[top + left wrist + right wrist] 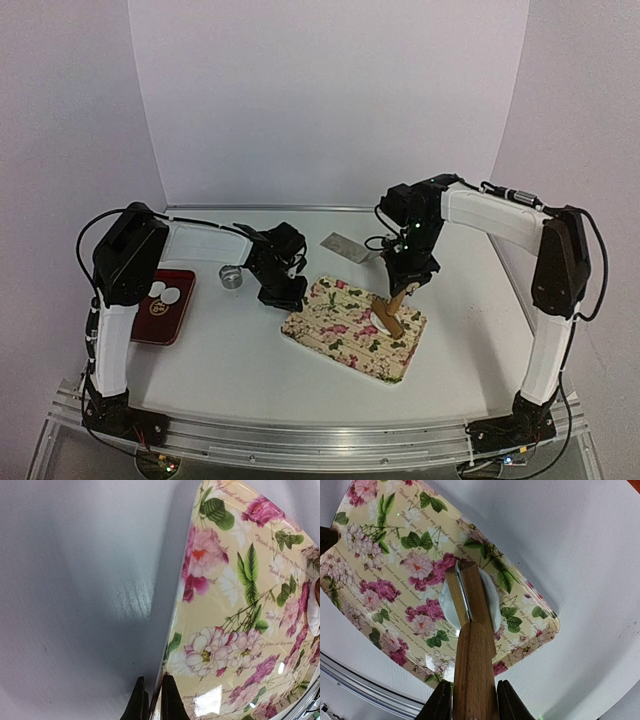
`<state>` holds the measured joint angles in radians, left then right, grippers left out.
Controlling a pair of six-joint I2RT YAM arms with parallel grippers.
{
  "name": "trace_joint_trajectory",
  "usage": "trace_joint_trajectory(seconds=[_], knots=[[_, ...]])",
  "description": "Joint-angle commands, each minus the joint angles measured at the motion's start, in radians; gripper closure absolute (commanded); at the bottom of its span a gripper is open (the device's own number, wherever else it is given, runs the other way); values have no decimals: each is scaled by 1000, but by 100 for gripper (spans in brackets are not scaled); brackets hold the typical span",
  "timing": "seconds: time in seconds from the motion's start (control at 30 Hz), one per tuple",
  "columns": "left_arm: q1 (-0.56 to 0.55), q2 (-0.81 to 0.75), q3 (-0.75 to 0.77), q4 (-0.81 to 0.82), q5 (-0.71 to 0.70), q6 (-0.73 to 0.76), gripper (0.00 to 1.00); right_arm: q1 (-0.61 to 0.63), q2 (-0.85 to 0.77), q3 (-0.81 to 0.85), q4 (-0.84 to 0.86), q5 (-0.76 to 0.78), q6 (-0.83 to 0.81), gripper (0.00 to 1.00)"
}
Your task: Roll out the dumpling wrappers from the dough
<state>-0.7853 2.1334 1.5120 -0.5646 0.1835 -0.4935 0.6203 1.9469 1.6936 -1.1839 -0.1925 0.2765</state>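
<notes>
Wooden rolling pin (pixel 472 650), clamped in the right end effector (pixel 472 702), points straight ahead onto the dumpling wrapper (pixel 492 600) lying mid floral board (pixel 385 580), while the left end effector (pixel 152 705) sits pressed together at its rim.

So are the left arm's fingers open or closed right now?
Closed: the left fingers pinch the edge of the floral board, with almost no gap between them.

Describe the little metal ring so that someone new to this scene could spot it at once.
Find the flowered board in the middle of the table, then look left past the left gripper at its edge. Between that gripper and the dark red tray a small metal ring stands alone. Unlike the flat white discs on the tray, it is shiny and hollow.
</notes>
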Motion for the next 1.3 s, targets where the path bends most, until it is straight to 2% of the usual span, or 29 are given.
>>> trace_joint_trajectory(seconds=[0.0,0.47,0.77,1.07,1.27], knots=[[-6,37,30,-19,-34,-20,100,9,65,-78,2,97,46,100],[-6,13,-12,-55,-93,-27,100,-38,59,-125,-52,193,56,100],[-6,17,5,-45,-76,-16,100,-50,31,-71,-81,200,53,100],[-21,14,14,-16,-34,-20,100,-44,-65,110,-116,-91,62,100],[-27,22,23,-13,-29,-11,100,-15,-90,161,-114,-135,104,100]])
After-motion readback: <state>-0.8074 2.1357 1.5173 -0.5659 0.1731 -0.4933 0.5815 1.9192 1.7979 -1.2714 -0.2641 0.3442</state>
